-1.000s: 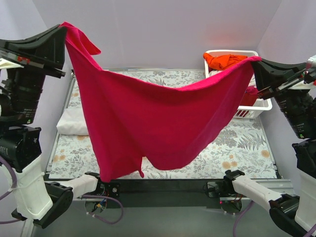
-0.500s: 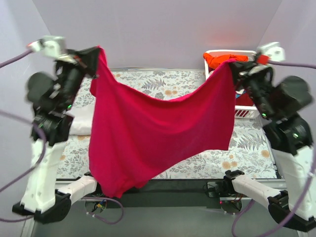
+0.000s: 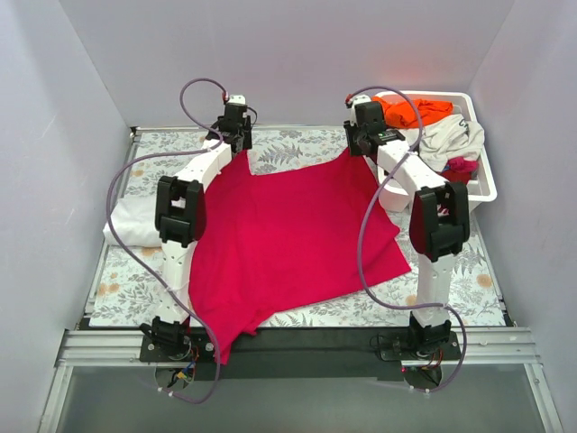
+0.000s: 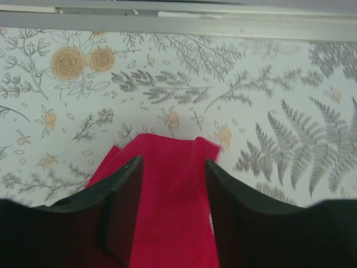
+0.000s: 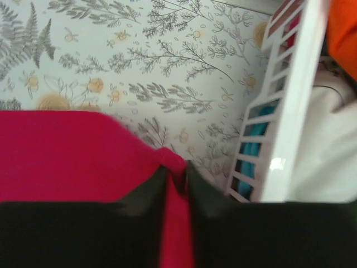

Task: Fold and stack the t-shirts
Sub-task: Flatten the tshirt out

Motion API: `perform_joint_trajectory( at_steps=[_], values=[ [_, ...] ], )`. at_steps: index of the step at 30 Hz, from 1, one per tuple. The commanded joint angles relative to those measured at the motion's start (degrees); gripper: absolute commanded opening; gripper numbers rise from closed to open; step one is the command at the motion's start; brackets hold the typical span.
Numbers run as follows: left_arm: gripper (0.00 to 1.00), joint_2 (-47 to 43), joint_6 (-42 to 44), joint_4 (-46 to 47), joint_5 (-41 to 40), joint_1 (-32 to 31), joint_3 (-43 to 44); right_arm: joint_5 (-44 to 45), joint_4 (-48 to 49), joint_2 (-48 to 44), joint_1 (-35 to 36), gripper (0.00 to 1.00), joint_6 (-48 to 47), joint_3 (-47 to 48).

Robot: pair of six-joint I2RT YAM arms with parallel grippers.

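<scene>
**Crimson shirt spread flat, far corners at the pincers**

The crimson t-shirt [image 3: 288, 234] lies spread across the middle of the table [image 3: 451, 271]. Its 2 far corners are near the back edge, and its near-left part droops over the front rail. The right pincer [image 5: 177, 168] grips the far-right corner, jaws narrow with a fold of cloth between them. The left pincer [image 4: 173, 163] has its jaws parted, and the far-left corner lies loose on the table between them.

This looks like the lay-out before the first fold. To do it well, the far hem should sit straight before the right corner is let go. Both pincers should then lift straight up so they drag no cloth.

The white basket [image 3: 482, 180] sits just beside the right pincer, holding an orange t-shirt [image 3: 415, 110]. A white t-shirt [image 3: 131, 225] lies at the table's left side. The near-right of the table offers bare room.
</scene>
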Motion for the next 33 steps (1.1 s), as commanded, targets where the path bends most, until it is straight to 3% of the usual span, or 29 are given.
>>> perform_joint_trajectory(
  at_steps=[1,2,4,7,12,20,26,33],
  values=[
    [0.48,-0.14,1.08,-0.76,-6.89,0.28,14.68,-0.93,1.85,2.53,-0.31,0.33,1.45,11.04],
    [0.58,-1.01,0.91,0.64,-7.50,0.10,15.04,-1.37,1.76,2.89,-0.31,0.40,2.76,11.66],
    [0.66,-3.38,0.56,2.23,-8.21,-0.33,11.80,-3.30,2.63,1.75,-0.31,0.51,3.03,10.01],
    [0.73,-10.93,-1.28,7.06,-7.60,-1.04,0.92,-5.85,7.19,-2.54,-0.22,0.57,2.86,2.99],
    [0.77,-20.26,-7.16,5.23,-6.46,-1.39,-13.85,-10.85,12.12,-10.53,1.00,0.59,3.03,-8.00],
    [0.79,-20.35,-15.35,2.23,2.24,-0.95,-31.08,-14.03,14.85,-15.30,4.96,0.59,5.67,-23.39],
    [0.79,-21.06,-16.49,4.69,4.18,-0.95,-37.33,-13.15,16.78,-15.31,6.81,0.58,6.99,-29.98],
    [0.79,-17.82,-16.14,5.31,5.14,-0.60,-38.49,-13.24,17.58,-11.53,7.60,0.55,8.22,-31.66]
  ],
)
